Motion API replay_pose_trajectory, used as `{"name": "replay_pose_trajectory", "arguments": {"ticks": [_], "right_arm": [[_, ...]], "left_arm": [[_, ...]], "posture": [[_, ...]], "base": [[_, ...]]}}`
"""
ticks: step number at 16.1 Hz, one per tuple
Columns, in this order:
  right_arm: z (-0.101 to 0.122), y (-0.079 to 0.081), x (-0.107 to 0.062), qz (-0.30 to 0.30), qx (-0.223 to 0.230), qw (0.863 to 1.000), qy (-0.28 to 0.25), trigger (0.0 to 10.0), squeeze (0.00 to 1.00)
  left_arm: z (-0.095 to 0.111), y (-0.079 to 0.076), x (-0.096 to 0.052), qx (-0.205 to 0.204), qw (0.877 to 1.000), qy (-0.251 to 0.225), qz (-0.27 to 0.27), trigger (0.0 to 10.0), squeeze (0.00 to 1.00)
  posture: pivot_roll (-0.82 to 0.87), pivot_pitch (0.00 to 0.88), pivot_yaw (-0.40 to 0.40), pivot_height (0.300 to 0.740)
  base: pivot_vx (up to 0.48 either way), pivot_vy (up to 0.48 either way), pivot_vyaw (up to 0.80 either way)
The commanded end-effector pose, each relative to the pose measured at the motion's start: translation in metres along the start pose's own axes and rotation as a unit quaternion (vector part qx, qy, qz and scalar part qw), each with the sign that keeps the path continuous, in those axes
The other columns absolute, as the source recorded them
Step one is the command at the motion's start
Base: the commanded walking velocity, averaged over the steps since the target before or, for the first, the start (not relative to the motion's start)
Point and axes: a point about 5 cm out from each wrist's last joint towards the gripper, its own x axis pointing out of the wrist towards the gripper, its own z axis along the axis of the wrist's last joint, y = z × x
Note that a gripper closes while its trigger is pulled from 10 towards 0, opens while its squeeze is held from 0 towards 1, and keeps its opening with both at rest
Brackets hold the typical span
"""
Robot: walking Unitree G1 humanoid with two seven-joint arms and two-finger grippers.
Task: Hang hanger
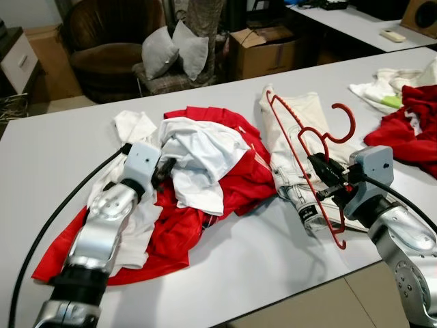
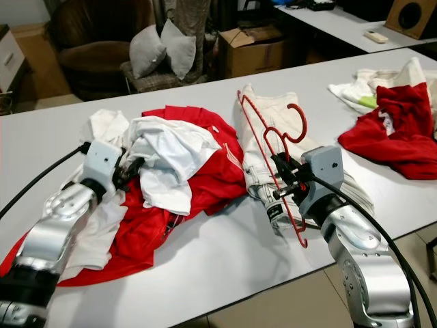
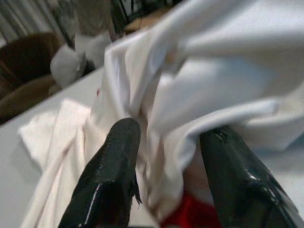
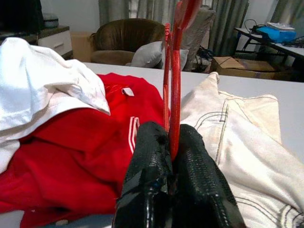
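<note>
Your right gripper (image 1: 326, 179) is clamped on the red plastic hanger (image 1: 315, 157): light, stiff, likely slippery. Your left gripper (image 3: 166, 156) gapes around the soft white shirt (image 1: 194, 154); pinch its collar.

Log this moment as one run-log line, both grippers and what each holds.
right gripper: shut on red hanger, over cream trousers | left gripper: open around white shirt fold on red garment | hanger not yet hung

Both head cameras look down across the long pale grey table (image 1: 273, 273); each wrist camera peers close along its black fingers (image 4: 147, 185) at the heaped clothes.
</note>
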Motion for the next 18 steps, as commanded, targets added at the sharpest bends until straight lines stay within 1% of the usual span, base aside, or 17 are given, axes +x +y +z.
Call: {"name": "replay_pose_trajectory", "arguments": {"ticks": [1, 8, 10, 12, 15, 17, 18], "right_arm": [[0.005, 0.002, -0.001, -0.002, -0.006, 1.0, -0.009, 10.0, 0.0], [0.002, -0.003, -0.003, -0.042, -0.001, 0.999, -0.011, 10.0, 0.0], [0.002, -0.003, -0.002, -0.048, 0.001, 0.999, -0.013, 10.0, 0.0], [0.002, -0.005, 0.001, -0.056, 0.008, 0.998, -0.016, 10.0, 0.0], [0.009, -0.011, 0.013, -0.069, 0.012, 0.997, -0.033, 10.0, 0.0], [0.01, -0.012, 0.016, -0.074, 0.015, 0.996, -0.037, 10.0, 0.0], [0.009, -0.012, 0.017, -0.076, 0.016, 0.996, -0.038, 10.0, 0.0]], "left_arm": [[0.005, 0.002, 0.002, -0.009, 1.0, -0.013, -0.004, 0.0, 0.0], [0.007, -0.003, 0.01, -0.02, 0.999, -0.032, -0.026, 0.0, 0.0], [0.006, -0.003, 0.01, -0.023, 0.999, -0.035, -0.027, 0.0, 0.0], [0.007, -0.002, 0.012, -0.026, 0.999, -0.042, -0.021, 0.0, 0.0], [0.018, 0.007, 0.013, -0.034, 0.996, -0.077, 0.005, 0.0, 0.0], [0.023, 0.011, 0.017, -0.042, 0.995, -0.089, 0.003, 0.0, 0.0], [0.027, 0.014, 0.019, -0.059, 0.993, -0.099, 0.01, 0.0, 0.0]], "posture": [[-0.23, 0.0, 0.079, 0.74], [-0.25, 0.0, 0.092, 0.74], [-0.25, 0.0, 0.085, 0.74], [-0.24, 0.0, 0.066, 0.74], [-0.23, 0.0, 0.06, 0.74], [-0.23, 0.0, 0.065, 0.74], [-0.24, 0.0, 0.078, 0.74]], "base": [[0.0, 0.0, 0.0], [0.0, 0.0, 0.0], [0.0, 0.0, 0.0], [0.0, 0.0, 0.0], [0.0, 0.0, 0.0], [0.0, 0.0, 0.0], [0.0, 0.0, 0.0]]}}
